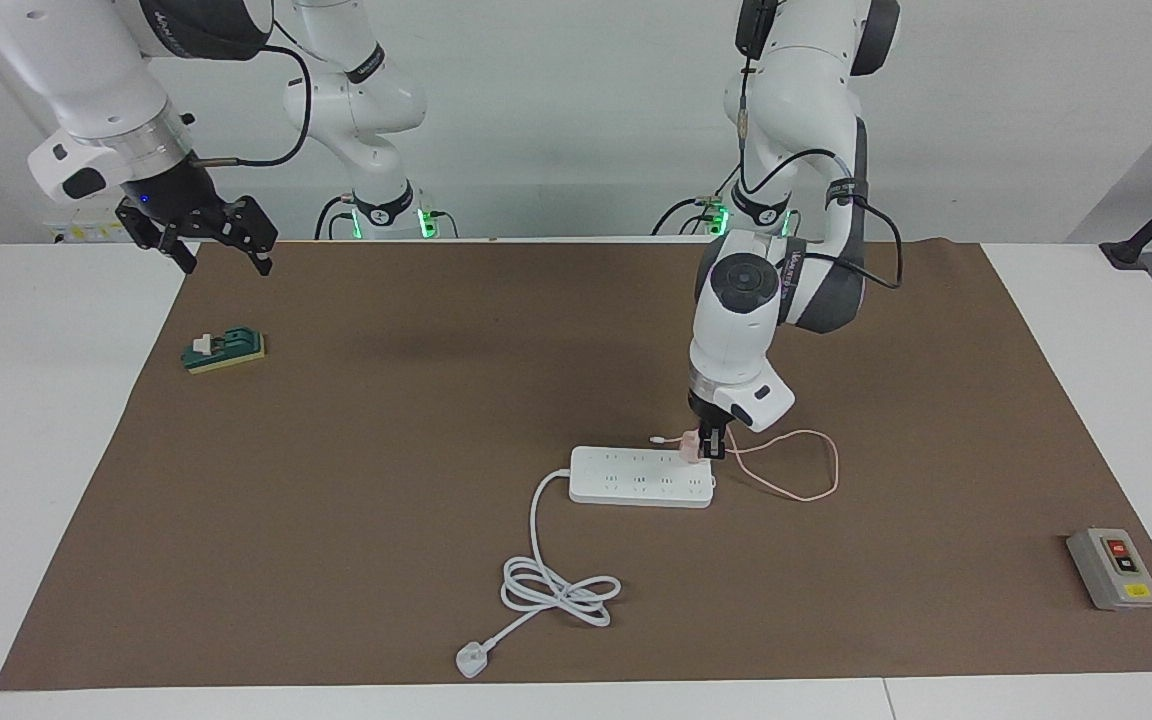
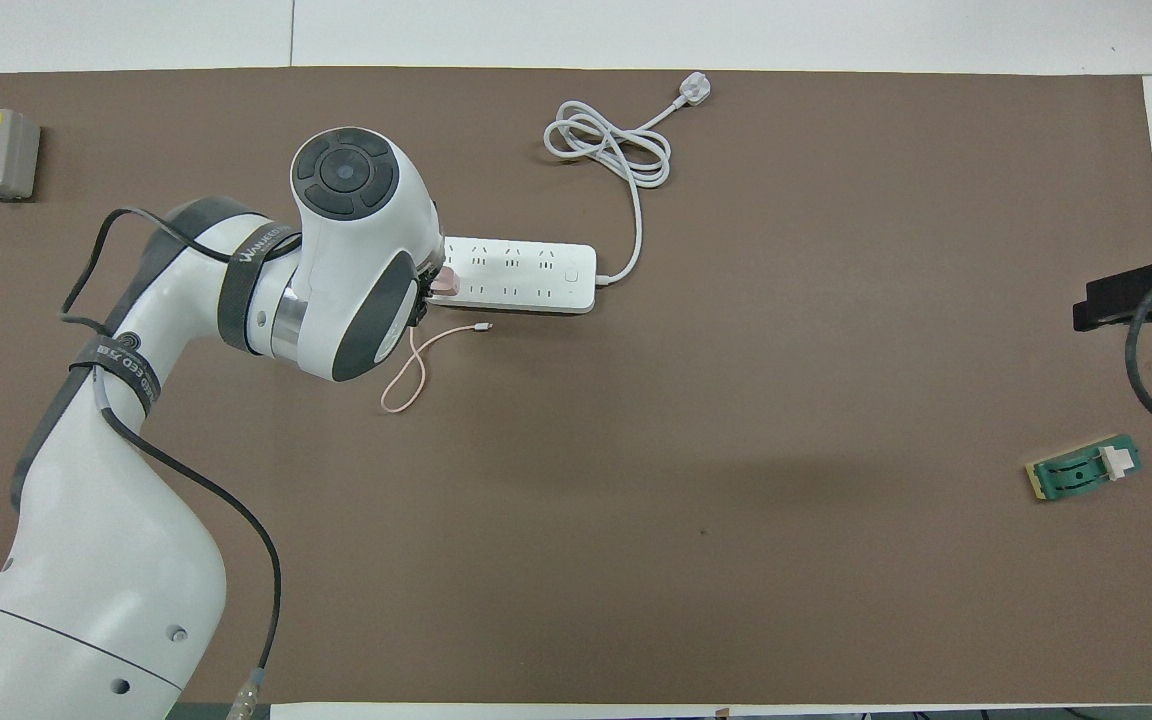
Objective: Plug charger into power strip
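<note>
Gripping charger [image 1: 690, 446] | left gripper [image 1: 712, 450] | power strip [image 1: 641, 476] lengthwise along table

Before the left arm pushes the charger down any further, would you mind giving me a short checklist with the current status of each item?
1. Left gripper shut on the charger: ok.
2. Charger at the power strip end nearest the left arm: ok.
3. Prongs lined up with an outlet: cannot tell, hidden.
4. Pink cable lies loose on the mat, off the strip: ok.
5. Thick white cord coiled away from the gripper: ok.
6. Right gripper waits raised, near the green block: ok.
</note>
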You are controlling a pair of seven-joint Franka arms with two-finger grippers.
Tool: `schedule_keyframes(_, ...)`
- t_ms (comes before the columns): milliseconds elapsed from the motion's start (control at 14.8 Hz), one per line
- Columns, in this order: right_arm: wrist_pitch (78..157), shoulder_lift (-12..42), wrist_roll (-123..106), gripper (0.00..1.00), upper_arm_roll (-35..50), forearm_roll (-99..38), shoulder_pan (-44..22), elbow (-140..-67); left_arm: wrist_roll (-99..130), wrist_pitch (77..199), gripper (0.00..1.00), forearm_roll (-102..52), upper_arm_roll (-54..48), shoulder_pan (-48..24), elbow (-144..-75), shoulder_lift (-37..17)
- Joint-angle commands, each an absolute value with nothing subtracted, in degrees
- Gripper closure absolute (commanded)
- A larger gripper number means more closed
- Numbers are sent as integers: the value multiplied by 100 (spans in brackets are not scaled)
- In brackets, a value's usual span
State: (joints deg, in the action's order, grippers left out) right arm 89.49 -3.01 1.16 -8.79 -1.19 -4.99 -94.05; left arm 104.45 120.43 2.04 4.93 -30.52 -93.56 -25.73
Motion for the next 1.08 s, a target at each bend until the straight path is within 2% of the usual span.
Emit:
schedule_keyframes(0, 8991, -387, -9, 0, -817, -53, -404, -9510, 10406, 12120, 100, 105, 536, -3094, -9308, -2663)
schedule_keyframes(1016, 8965, -264, -18, 0, -624, -53, -97, -9431, 10248, 12155, 100, 132, 554, -3032, -9413, -2654)
